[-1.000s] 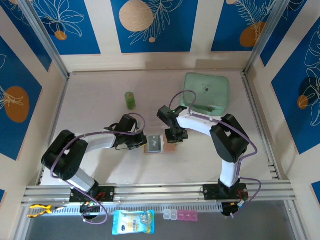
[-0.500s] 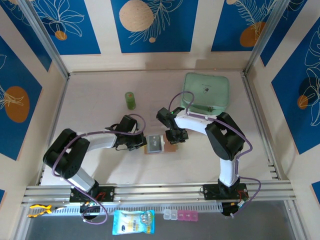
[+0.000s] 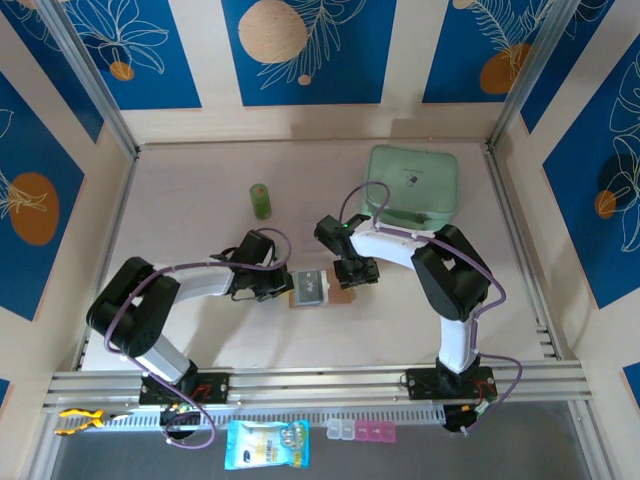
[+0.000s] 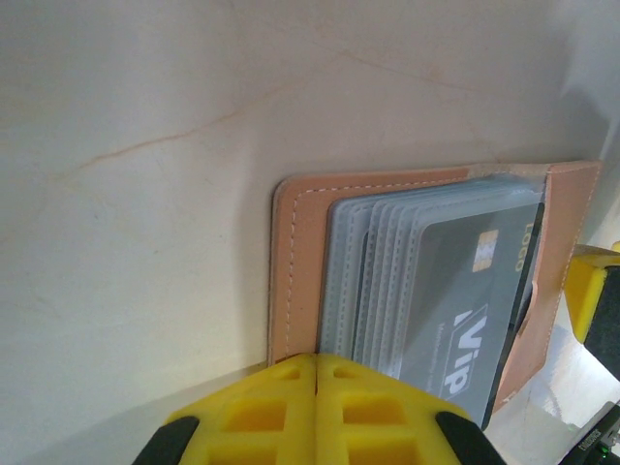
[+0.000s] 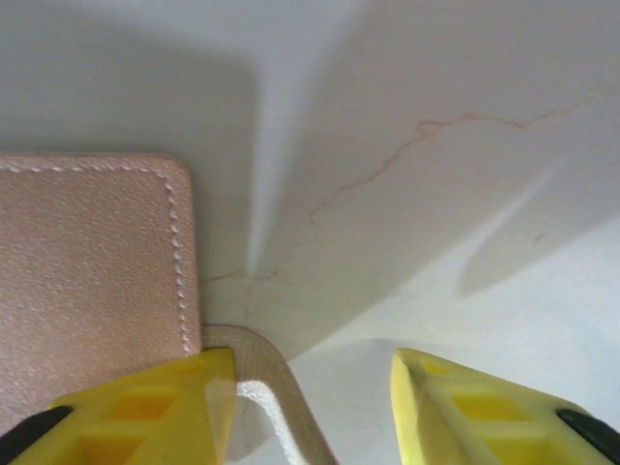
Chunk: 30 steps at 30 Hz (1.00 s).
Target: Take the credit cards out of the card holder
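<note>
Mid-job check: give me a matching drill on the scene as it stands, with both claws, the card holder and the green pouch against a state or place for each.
Things:
1. left claw
2. right claw
3. card holder
4. mint-green pouch

States or places:
A. far right, away from both claws
B. open
C. lying open between the claws, showing a grey card
D. shut

Pairs: 1-D, 2-B, 3-C, 4-A
</note>
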Available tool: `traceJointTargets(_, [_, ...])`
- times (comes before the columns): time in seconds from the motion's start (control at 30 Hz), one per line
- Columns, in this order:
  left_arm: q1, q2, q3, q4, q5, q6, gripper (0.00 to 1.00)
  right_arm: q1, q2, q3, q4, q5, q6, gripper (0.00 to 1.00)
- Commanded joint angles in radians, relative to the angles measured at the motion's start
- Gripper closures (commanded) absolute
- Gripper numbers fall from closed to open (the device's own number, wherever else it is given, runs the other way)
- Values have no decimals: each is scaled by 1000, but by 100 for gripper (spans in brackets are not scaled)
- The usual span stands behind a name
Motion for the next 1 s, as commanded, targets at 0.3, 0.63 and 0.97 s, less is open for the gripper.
traceJointTargets(0.3, [-7, 19, -7, -73, -36, 8, 100, -55, -71, -54, -21, 32, 11, 43])
traceJointTargets(0.63, [-7, 14, -4, -74, -34, 8, 100, -65, -30, -93, 33, -6, 8, 46])
traceJointTargets(0.97, [-7, -4, 1, -63, -20, -1, 100, -46, -118, -23, -49, 15, 12, 47])
